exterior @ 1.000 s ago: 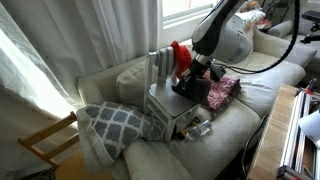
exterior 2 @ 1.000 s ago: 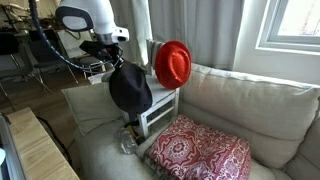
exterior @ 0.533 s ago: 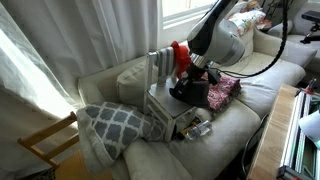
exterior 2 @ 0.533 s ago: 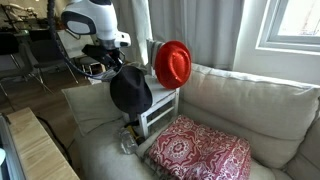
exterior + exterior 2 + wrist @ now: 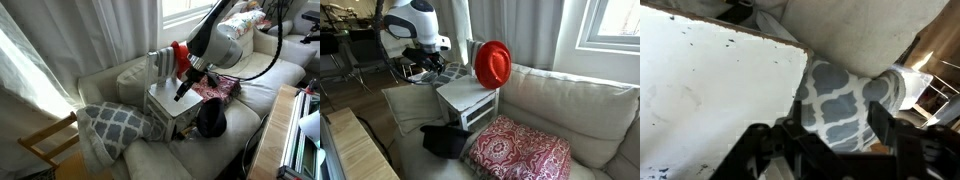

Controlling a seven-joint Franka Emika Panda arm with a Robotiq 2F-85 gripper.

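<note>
With the gripper (image 5: 183, 92) open and empty close over the stand (image 5: 163, 101), a low sweep could tip it onto the black hat (image 5: 211, 121).

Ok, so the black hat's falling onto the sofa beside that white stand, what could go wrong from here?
The black hat is falling onto the sofa seat, seemingly near its front edge; a nudge could slide it off.
The hand hangs open just above the white stand, which sits on soft cushions; a bump might tip it.
The red hat perched at the stand's back could get knocked loose.
</note>
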